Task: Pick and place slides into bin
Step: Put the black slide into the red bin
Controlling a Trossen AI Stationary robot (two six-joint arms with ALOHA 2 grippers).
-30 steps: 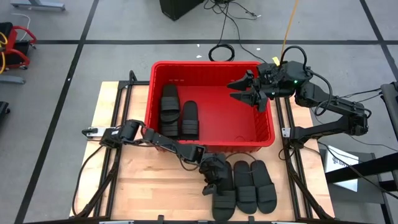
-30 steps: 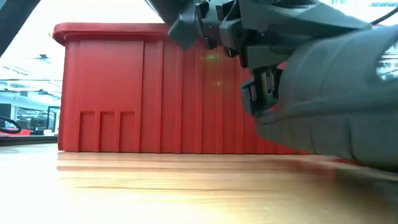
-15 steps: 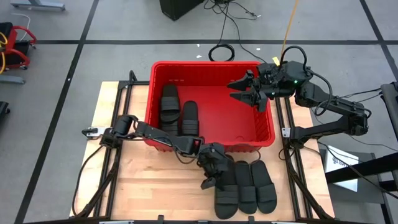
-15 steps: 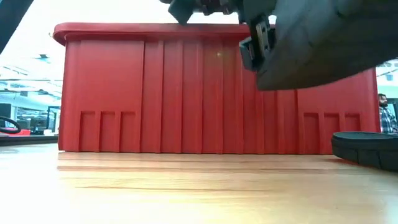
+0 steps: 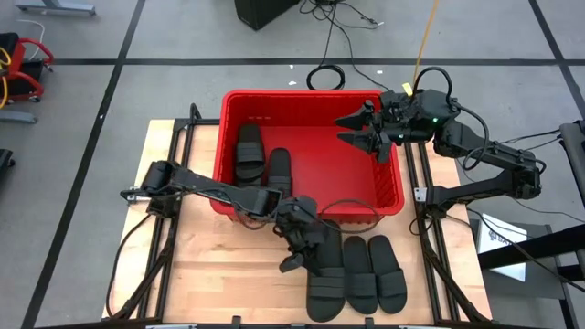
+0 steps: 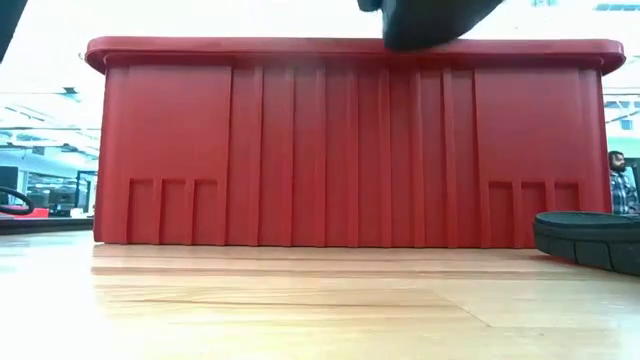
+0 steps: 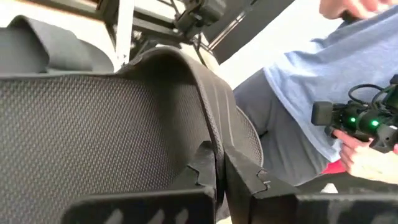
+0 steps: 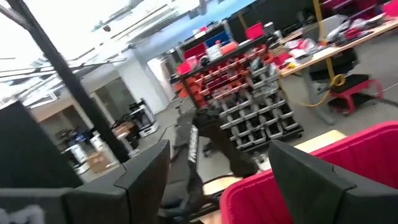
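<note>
Lifted left tool (image 5: 306,239) clamps one slide (image 5: 322,270); two in bin (image 5: 384,196), seemingly two on table

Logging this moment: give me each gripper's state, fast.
Left gripper: closed on a slide, lifted in front of the bin.
Right gripper: open, empty, over the bin.
</note>
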